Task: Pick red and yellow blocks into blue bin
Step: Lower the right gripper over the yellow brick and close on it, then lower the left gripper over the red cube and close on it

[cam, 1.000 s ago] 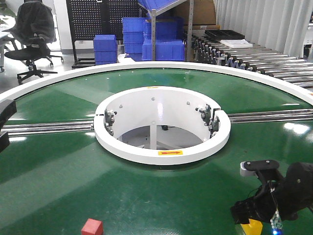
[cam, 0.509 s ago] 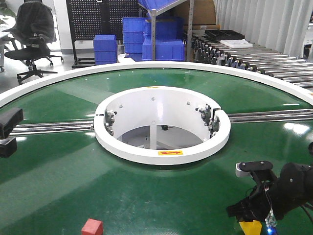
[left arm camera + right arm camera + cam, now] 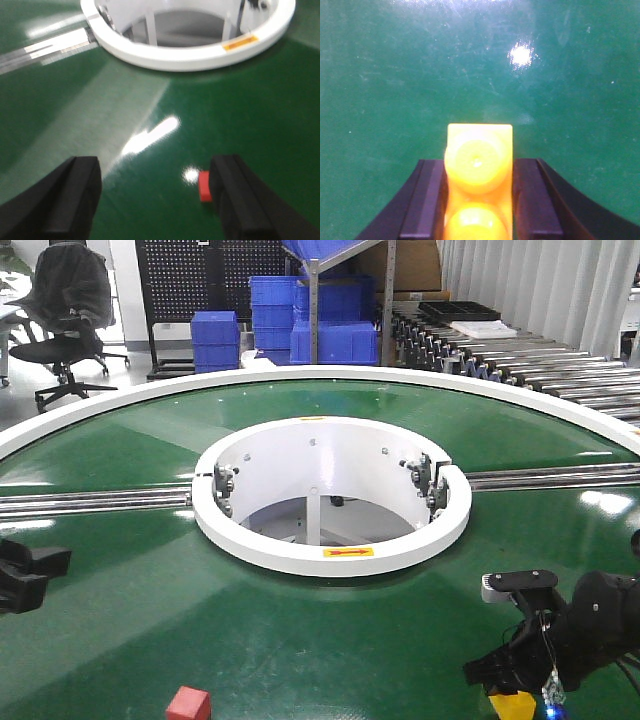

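Note:
The yellow studded brick [image 3: 479, 155] sits between the fingers of my right gripper [image 3: 479, 200], which is shut on it, over the green belt. In the front view that gripper [image 3: 508, 688] is at the lower right with the yellow brick [image 3: 516, 706] under it. The red cube [image 3: 188, 704] lies on the belt at the bottom left of centre. My left gripper [image 3: 155, 195] is open and empty above the belt; the red cube [image 3: 204, 186] shows just beside its right finger, partly hidden. The left gripper [image 3: 25, 575] is at the far left edge. The blue bin is out of view.
A white ring [image 3: 330, 550] surrounds the round opening in the middle of the green circular belt [image 3: 120, 590]. Metal rails [image 3: 95, 502] run left and right from it. Stacked ribbed blue crates [image 3: 335, 340], a roller conveyor [image 3: 540, 365] and an office chair [image 3: 65, 310] stand behind.
My left gripper has dropped lower and nearer along the left edge. My right gripper shifted slightly left with the yellow brick, then held still. The red cube has not moved.

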Robot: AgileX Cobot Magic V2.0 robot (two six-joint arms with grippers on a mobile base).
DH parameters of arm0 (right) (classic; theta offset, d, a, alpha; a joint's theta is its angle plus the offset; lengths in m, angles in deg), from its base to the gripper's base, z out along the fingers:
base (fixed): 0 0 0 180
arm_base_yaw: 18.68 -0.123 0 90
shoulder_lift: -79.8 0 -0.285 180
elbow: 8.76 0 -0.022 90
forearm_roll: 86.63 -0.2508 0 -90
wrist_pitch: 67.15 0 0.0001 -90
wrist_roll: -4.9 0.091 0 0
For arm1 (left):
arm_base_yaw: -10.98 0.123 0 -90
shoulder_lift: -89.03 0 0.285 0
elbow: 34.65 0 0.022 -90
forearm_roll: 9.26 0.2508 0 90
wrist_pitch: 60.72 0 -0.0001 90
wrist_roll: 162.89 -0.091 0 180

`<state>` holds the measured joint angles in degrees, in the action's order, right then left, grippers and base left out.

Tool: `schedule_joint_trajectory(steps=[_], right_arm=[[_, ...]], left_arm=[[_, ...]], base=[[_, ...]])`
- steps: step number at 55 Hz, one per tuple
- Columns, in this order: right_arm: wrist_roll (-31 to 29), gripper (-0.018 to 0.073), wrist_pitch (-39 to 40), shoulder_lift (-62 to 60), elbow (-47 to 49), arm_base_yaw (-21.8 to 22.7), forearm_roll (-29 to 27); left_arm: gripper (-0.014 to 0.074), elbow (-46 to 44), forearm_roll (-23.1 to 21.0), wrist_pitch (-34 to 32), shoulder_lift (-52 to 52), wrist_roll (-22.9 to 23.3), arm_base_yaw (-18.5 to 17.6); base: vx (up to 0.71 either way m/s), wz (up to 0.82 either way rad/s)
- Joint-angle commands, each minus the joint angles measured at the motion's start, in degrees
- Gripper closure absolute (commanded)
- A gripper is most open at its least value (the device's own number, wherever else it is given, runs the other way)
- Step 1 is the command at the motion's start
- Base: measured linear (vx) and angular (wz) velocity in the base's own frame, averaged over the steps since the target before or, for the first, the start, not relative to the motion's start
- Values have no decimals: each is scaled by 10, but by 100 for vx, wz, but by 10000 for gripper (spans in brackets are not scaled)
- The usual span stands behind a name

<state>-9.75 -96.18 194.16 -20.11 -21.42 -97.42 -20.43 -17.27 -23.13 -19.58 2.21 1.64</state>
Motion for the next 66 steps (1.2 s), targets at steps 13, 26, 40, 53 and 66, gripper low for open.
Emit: schedule_joint_trajectory(steps=[13, 26, 40, 53, 66], right_arm=[[-6, 569, 7, -27, 16, -1, -4], [-6, 569, 7, -27, 16, -1, -4], [-6, 569, 11, -27, 16, -1, -4], [-6, 569, 15, -27, 16, -1, -4], [-6, 569, 7, -27, 16, -1, -4]], left_arm=[[17, -33, -103, -10, 147, -13, -7], [17, -33, -123, -59, 241, -45, -48], [17, -33, -122, -98, 310, -45, -66], [17, -33, -122, -128, 352, -44, -72], [17, -34, -122, -142, 377, -44, -77]], base=[[0, 0], [0, 0], [0, 0], [0, 0], [0, 0]])
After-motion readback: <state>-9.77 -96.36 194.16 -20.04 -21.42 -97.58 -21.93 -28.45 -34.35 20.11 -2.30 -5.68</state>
